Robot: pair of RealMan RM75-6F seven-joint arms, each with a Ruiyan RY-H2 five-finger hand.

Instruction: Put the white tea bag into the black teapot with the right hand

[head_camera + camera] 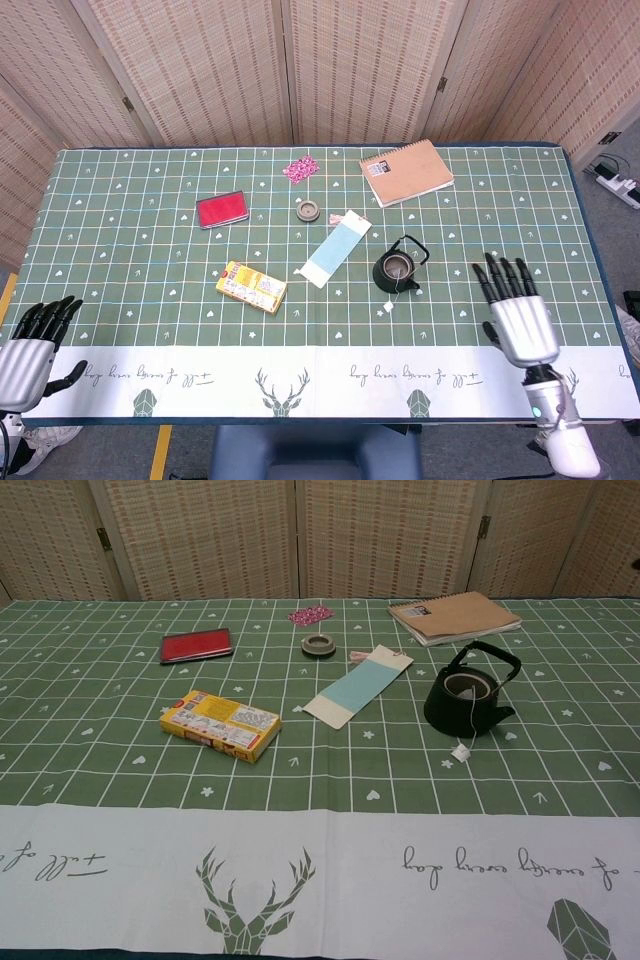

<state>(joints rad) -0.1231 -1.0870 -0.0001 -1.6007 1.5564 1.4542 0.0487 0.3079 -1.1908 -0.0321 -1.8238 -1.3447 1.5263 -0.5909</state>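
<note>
- Tea bag: from the head view we see only its string (pixel 404 290) running out of the teapot (pixel 396 270) and over the near side to a small white tag (pixel 389 305) lying on the cloth just beside the pot; the bag itself sits down in the pot's mouth, too small to make out.
- Our teapot stands upright, lid off, handle raised, a little right of the table's (pixel 120 300) middle.
- Our right hand (pixel 517 312) hovers flat near the front right edge, well apart from the teapot, fingers straight and spread, holding nothing.
- Our left hand (pixel 30 340) hangs off the front left corner, fingers loosely apart, holding nothing.
- Left of the teapot we see a pale blue sachet (pixel 335 249) lying slantwise, and farther left a yellow box (pixel 250 286).
- Behind these sit a tape roll (pixel 308 210), a red case (pixel 222 210), a pink packet (pixel 300 169) and a notebook (pixel 406 172).

- From the chest view, we see the teapot (pixel 466 702) with something pale inside its open mouth, the string (pixel 470 720) draped down its front and the tag (pixel 461 752) resting on the cloth (pixel 100 770) just in front.
- Neither of our hands shows here.
- Sachet (pixel 358 686) lies left of the pot, apart from it; the box (pixel 220 725) is nearer the front.
- Tape roll (pixel 318 645), red case (pixel 196 644), pink packet (pixel 311 614) and notebook (pixel 455 616) lie toward the back.
</note>
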